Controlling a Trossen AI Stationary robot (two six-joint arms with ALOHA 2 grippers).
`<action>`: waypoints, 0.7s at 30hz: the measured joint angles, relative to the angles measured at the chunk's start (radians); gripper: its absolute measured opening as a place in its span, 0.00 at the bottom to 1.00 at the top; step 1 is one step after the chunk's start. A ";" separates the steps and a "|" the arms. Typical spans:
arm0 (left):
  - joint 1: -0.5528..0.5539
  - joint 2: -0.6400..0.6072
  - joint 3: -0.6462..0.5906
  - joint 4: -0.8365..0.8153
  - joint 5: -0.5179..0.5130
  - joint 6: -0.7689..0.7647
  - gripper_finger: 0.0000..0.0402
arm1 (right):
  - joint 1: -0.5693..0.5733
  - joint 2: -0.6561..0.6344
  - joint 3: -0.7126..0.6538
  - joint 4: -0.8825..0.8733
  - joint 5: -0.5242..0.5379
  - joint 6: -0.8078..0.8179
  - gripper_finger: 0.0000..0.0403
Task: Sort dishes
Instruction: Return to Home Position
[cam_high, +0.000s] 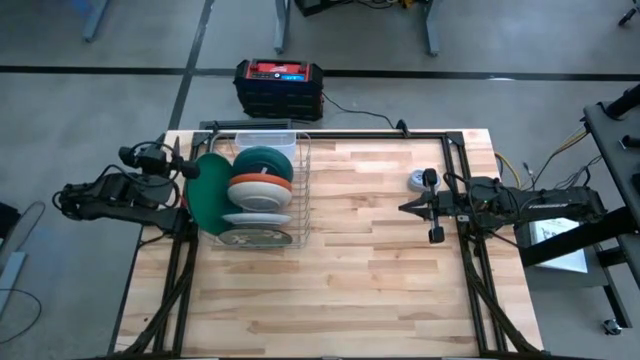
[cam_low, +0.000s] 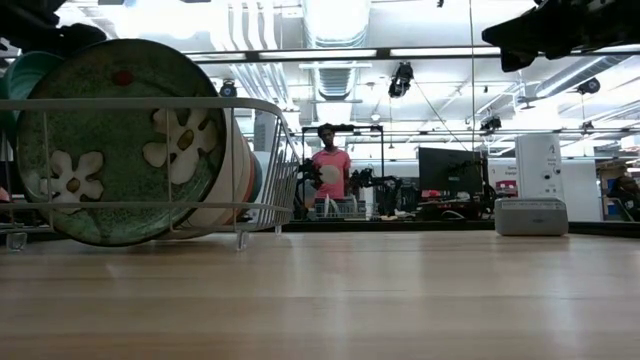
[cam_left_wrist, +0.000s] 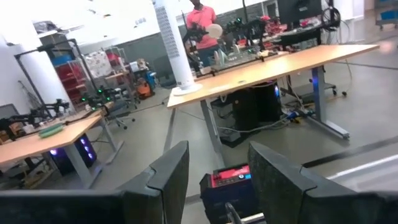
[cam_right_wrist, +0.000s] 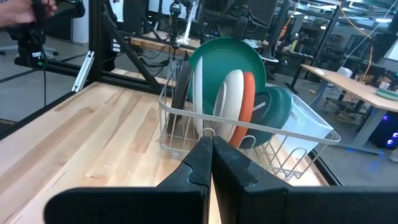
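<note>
The dishes stand on edge in a silver wire rack (cam_high: 300, 190) on the table's left half. From far to near they are a teal bowl (cam_high: 262, 162), an orange dish (cam_high: 262, 184), white plates (cam_high: 258, 205) and a green plate with white flowers (cam_low: 110, 140). A larger dark green plate (cam_high: 207, 195) stands at the rack's left end (cam_right_wrist: 227, 68). My left gripper (cam_high: 188, 168) hovers level beside that plate's far rim, open, with nothing between its fingers (cam_left_wrist: 217, 155). My right gripper (cam_high: 405, 207) is shut and empty, pointing level at the rack (cam_right_wrist: 211, 149).
A small grey round device (cam_high: 416, 181) lies by my right gripper. A red-and-black box (cam_high: 278, 85) sits on the floor past the far edge. Dark frame rails (cam_high: 470, 250) run along both sides. Bare wood (cam_high: 350, 290) spans the middle and near part. A person (cam_low: 328, 165) stands far behind.
</note>
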 joint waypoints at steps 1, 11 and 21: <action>0.000 0.001 -0.007 0.002 -0.006 -0.007 0.38 | 0.000 0.000 0.000 0.000 0.000 0.000 0.01; 0.000 0.001 -0.015 0.016 0.043 -0.024 0.38 | 0.000 0.000 0.000 -0.034 0.000 0.003 0.01; 0.000 0.002 -0.015 0.017 0.043 -0.024 0.38 | 0.000 -0.048 0.000 -0.037 -0.003 -0.024 0.01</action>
